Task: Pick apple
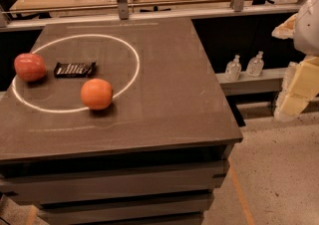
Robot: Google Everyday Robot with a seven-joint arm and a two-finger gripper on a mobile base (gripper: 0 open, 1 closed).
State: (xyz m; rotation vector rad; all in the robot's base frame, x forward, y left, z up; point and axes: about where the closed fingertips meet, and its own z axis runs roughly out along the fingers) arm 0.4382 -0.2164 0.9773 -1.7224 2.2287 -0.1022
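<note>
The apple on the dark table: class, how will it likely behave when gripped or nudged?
The apple looks round and squat, so a nudge would probably roll it, perhaps into the dark packet beside it. Its smooth skin may slip under a light grip. The tool hangs at the right edge, off the table.

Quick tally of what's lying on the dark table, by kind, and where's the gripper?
Apple: 1
Orange: 1
Snack bar: 1
Total: 3
Gripper: at the right edge of view, off the table, far from the apple.
</note>
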